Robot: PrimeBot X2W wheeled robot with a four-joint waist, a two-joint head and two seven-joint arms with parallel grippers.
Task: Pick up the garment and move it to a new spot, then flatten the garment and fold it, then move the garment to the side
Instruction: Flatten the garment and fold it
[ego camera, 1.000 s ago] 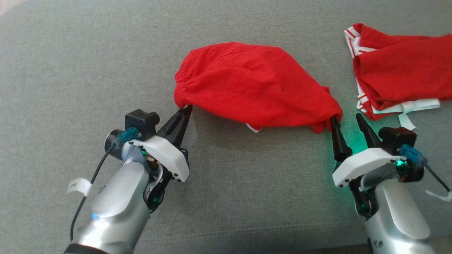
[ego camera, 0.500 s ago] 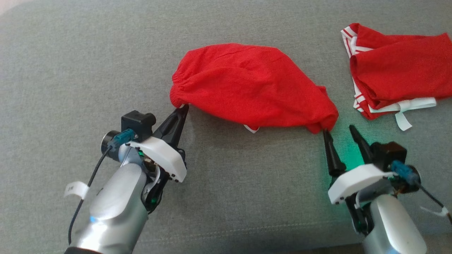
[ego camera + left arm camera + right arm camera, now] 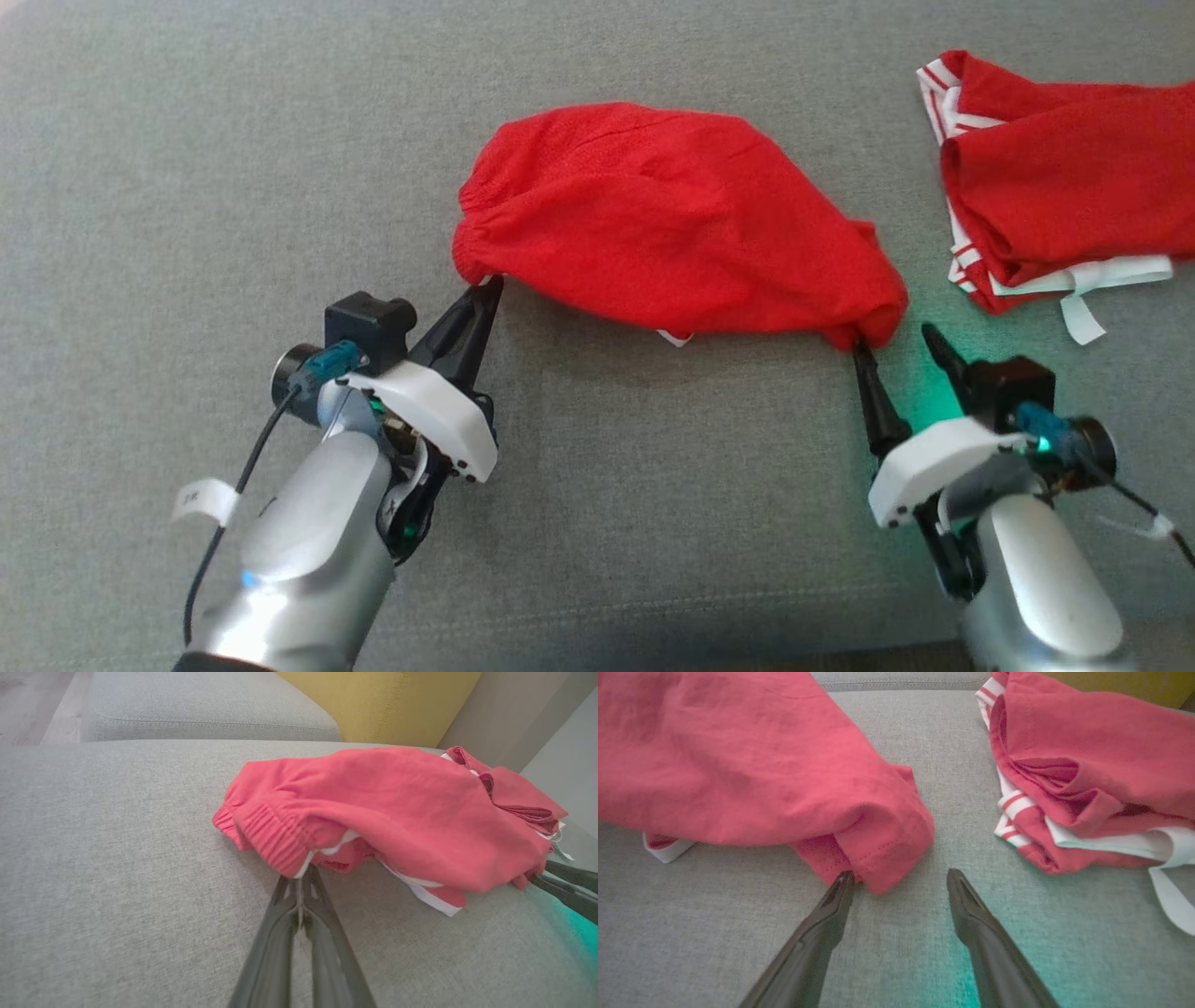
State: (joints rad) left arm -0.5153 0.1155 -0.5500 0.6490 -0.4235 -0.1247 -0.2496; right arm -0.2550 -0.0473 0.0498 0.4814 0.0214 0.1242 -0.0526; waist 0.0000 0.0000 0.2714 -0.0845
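We look down on a broad seat of grey woven upholstery [image 3: 187, 140], with a stitched seam [image 3: 653, 611] running near its front edge. Beyond it we see a second grey cushion [image 3: 205, 704] with a piped edge, a mustard-yellow back cushion [image 3: 383, 704] and a beige-grey wall or panel [image 3: 504, 718]. Wood flooring [image 3: 28, 704] shows in one corner. The light is soft and even, and a green glow [image 3: 910, 411] tints the fabric.

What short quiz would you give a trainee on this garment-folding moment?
1. True or false: the right gripper is shut on the red shorts.
2. What does the left gripper pinch? A: a leg hem; B: the waistband corner; C: nothing.
3. Fill in: the striped red garment lies on the robot's ____ of the shorts.
Key: 1 false, its jaws stand open; 2 B; 3 right.
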